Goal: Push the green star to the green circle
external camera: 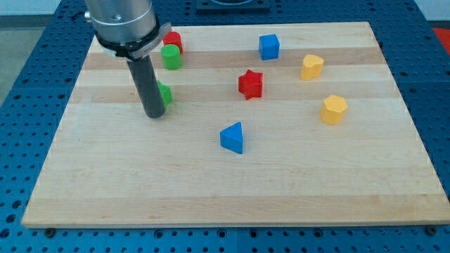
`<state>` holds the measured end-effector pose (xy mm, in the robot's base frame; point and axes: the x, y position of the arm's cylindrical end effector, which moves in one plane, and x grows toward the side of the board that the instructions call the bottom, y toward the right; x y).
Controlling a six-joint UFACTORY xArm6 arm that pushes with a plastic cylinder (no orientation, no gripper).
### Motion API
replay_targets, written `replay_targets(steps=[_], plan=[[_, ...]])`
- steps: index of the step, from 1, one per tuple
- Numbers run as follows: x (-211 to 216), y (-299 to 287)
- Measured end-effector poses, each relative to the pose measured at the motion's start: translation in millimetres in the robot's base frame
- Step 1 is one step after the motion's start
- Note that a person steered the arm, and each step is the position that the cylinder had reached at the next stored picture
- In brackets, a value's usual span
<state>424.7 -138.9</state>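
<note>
- Wooden board (pixel 232 190) on a blue perforated bench (pixel 21 105); eight small blocks spread over the board's upper half.
- My tip (pixel 155 114) down on the board at the view's left, the dark rod (pixel 148 84) rising from it to a grey cylinder (pixel 123 21) at the view's top left.
- No jaws on this tool, so nothing apart, together or clamped; just a plain rod end resting at board height.
- Green star (pixel 165 93) pressed against the rod's right side, largely hidden behind it; only a green sliver visible, shape hard to make out; appears to touch the rod just above my tip.
- Green circle (pixel 171 57) toward the view's top from the star, near it but apart, a strip of bare wood between them.
- Red block (pixel 174 41) directly behind the green circle, touching or nearly so; shape unclear, partly covered by the cylinder's edge.
- Red star (pixel 250 84) near the board's middle, well to the right of my tip.
- Blue cube (pixel 268 46) near the top edge, up and right of the red star.
- Blue triangle (pixel 233 138) below the red star, the block lowest in the view.
- Two yellow blocks at the view's right: upper one (pixel 312 67) right of the blue cube; lower one (pixel 335 109) below it, hexagon-like; both well apart from my tip.
</note>
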Motion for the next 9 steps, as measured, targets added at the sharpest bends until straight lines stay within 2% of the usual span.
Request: replay_targets(steps=[2,5,6,7,9], plan=[[-2,-34],[-35,-14],[-34,-13],[-14,-11],[-13,11]])
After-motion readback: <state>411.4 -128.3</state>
